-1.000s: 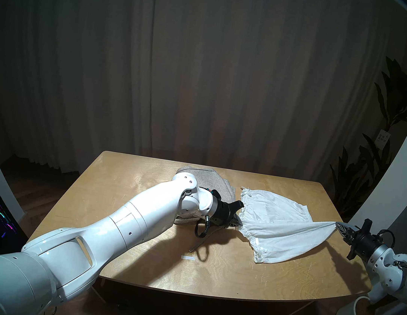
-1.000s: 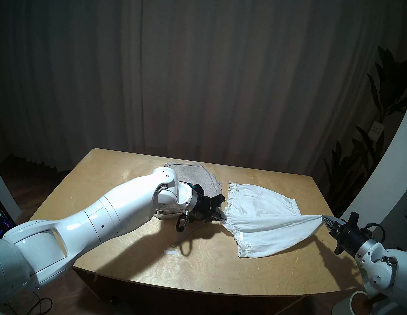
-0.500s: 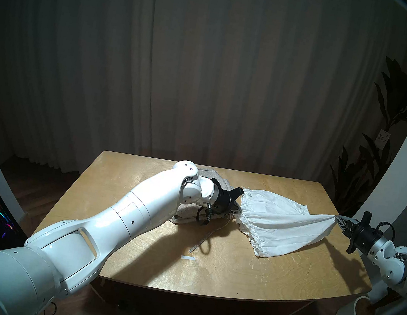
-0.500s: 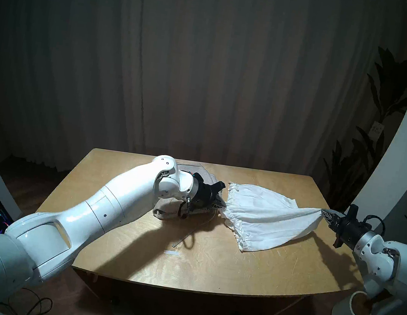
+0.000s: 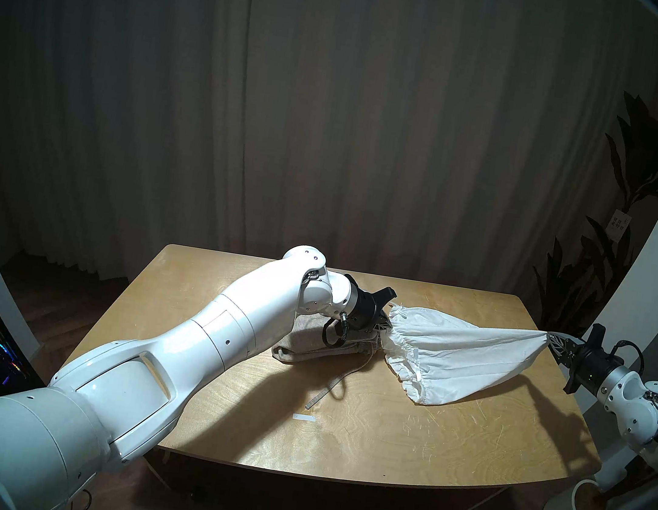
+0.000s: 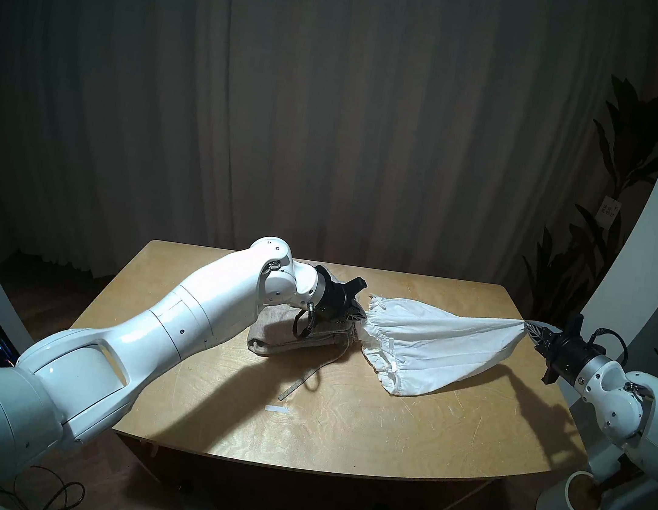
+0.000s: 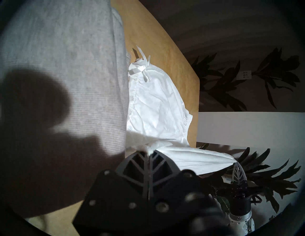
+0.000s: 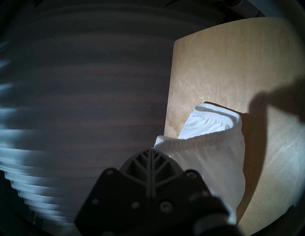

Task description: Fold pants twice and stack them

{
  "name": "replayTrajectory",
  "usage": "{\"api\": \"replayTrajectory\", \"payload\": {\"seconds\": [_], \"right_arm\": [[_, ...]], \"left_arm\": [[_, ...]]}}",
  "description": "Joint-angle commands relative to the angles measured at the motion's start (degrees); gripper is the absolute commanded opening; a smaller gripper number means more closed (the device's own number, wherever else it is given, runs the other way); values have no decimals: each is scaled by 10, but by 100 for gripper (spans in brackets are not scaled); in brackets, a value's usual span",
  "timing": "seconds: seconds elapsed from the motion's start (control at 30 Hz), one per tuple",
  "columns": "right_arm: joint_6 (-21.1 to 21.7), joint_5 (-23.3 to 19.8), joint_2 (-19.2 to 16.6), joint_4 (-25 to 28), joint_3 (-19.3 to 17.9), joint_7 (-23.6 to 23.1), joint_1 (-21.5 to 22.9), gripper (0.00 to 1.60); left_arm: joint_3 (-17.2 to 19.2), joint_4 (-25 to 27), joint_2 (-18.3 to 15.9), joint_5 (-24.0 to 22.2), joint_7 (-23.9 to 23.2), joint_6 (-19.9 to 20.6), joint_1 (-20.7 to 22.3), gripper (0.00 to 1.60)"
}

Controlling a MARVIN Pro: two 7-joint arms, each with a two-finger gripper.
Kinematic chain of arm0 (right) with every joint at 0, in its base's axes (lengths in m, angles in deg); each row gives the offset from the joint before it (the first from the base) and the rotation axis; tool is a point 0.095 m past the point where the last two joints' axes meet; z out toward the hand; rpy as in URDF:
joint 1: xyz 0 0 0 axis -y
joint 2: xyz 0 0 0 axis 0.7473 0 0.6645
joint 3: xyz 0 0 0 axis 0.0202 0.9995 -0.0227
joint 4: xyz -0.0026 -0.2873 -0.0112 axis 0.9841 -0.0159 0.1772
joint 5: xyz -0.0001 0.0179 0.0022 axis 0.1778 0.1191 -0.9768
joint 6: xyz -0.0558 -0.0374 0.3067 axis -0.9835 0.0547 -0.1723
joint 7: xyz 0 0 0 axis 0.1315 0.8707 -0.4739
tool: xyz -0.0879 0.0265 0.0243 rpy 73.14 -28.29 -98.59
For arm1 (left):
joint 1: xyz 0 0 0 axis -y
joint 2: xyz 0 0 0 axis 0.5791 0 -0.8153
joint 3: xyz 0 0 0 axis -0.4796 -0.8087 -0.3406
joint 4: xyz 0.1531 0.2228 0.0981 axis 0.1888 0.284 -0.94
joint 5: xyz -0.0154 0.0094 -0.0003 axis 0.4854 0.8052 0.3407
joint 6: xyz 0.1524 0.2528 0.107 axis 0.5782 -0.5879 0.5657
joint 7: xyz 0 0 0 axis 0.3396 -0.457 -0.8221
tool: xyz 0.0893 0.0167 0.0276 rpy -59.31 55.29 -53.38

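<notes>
Two hands grip the thin white shorts with ruffled elastic edges (image 5: 457, 354), one at each end. The left hand (image 5: 387, 326) is clamped on the gathered waist edge, above the folded grey-beige knit pants (image 5: 318, 346) that lie under its wrist toward the far middle of the bench (image 5: 375, 446). In the left wrist view its dark lattice fingers (image 7: 140, 166) are pressed together with a tuft of white cloth sticking out between their tips, and a ribbon bow (image 7: 142, 69) shows on the shorts beyond. The right hand (image 5: 553, 339) is closed on a bunched corner of the shorts, out past the bench's right edge near its far right corner; in the right wrist view the fingers (image 8: 151, 163) meet and the elastic hem runs off from them toward the wood. Between the two hands the white cloth hangs as a taut sling, its lower ruffled corner resting on the bench right of centre. A long grey drawstring (image 5: 326, 390) trails from the knit pants toward the near edge, ending just short of a small white tape strip (image 5: 303, 417).

Compared with a second ago, both hands have risen and gone toward the far edge. The shorts, then mostly spread flat, are now largely lifted off the wood. More of the knit pants' near fold is uncovered.
</notes>
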Motion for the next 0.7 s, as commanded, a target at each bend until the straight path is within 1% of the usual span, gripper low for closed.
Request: {"api": "replayTrajectory", "payload": {"seconds": [0.0, 0.13, 0.23, 0.4, 0.53, 0.67], "right_arm": [[-33, 0, -2, 22, -33, 33, 9, 0], [-54, 0, -9, 35, -20, 52, 10, 0], [-74, 0, -18, 36, 13, 49, 9, 0], [-98, 0, -22, 40, 41, 54, 29, 0], [-107, 0, -24, 36, 50, 61, 50, 0], [-107, 0, -25, 27, 48, 66, 69, 0]], "left_arm": [[3, -35, 29, 20, -16, -4, 53, 0], [4, -70, 40, 31, -29, -6, 68, 0], [5, -94, 47, 39, -40, -8, 78, 0], [3, -119, 58, 49, -52, -8, 91, 0], [4, -129, 67, 53, -57, -9, 96, 0], [4, -133, 72, 57, -61, -8, 101, 0]]}}
